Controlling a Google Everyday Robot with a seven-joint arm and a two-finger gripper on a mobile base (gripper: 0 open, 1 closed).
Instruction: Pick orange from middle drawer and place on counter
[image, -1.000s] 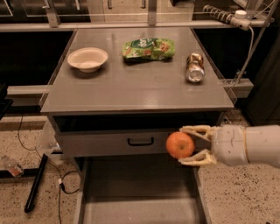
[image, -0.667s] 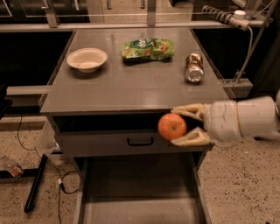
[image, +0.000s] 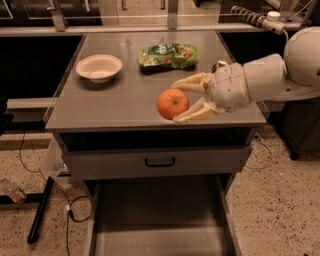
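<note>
Where the orange sits: orange (image: 172, 103) over the front right part of the counter (image: 115, 100), near its front edge; cannot tell whether it touches the surface.
Gripper: gripper (image: 177, 103) at counter height, reaching in from the right, clamped on the orange with one finger behind it and one in front.
Fingers: rear finger (image: 192, 82) over the counter top; front finger (image: 199, 112) low along the counter's front edge, against the orange's lower right side.
Arm: white arm (image: 265, 75) crosses the counter's right edge and covers part of that edge.
Bowl: white bowl (image: 99, 67) upright on the left rear of the counter, well apart from the orange.
Snack bag: green snack bag (image: 168, 55) lying flat at rear centre, behind the orange and apart from it, near the rear finger.
Can: metal can (image: 220, 65), only its end shows; the rest is hidden behind the gripper's wrist.
Drawer front: grey drawer front (image: 115, 162) with black handle (image: 160, 162), just under the counter, below the orange.
Middle drawer: middle drawer (image: 160, 220) pulled out toward the camera, lower than the drawer front, grey floor showing.
Floor left: black cables (image: 22, 150) and a black bar (image: 40, 210) on the speckled floor beside the cabinet.
</note>
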